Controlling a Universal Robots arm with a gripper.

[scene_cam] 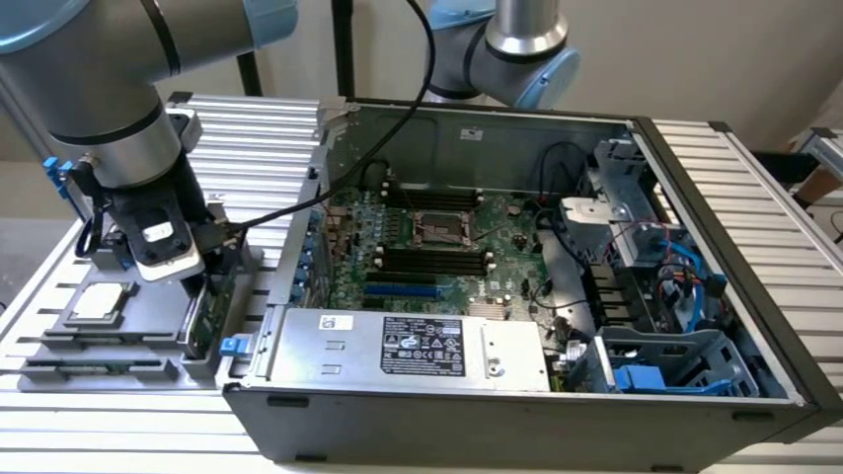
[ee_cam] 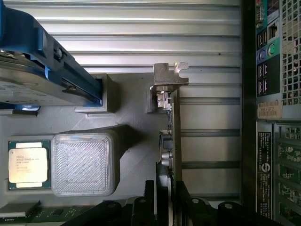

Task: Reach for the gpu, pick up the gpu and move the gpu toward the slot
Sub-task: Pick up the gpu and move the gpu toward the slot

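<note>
Closest to your wrist camera, the gripper (ee_cam: 167, 209) straddles the gpu (ee_cam: 173, 136), one dark finger (ee_cam: 150, 207) on each flat face. The claw is drawn in narrow and looks pinched on the card, no gap showing either side. The gpu stands on edge in the grey holder (ee_cam: 127, 103), its silver bracket (ee_cam: 169, 77) at the far end, just outside the open computer case (scene_cam: 737, 296). You want a straight lift along the card's own plane. Any tilt could bind the lower edge in the holder, and a grip near one end may let the bracket end sag.
</note>
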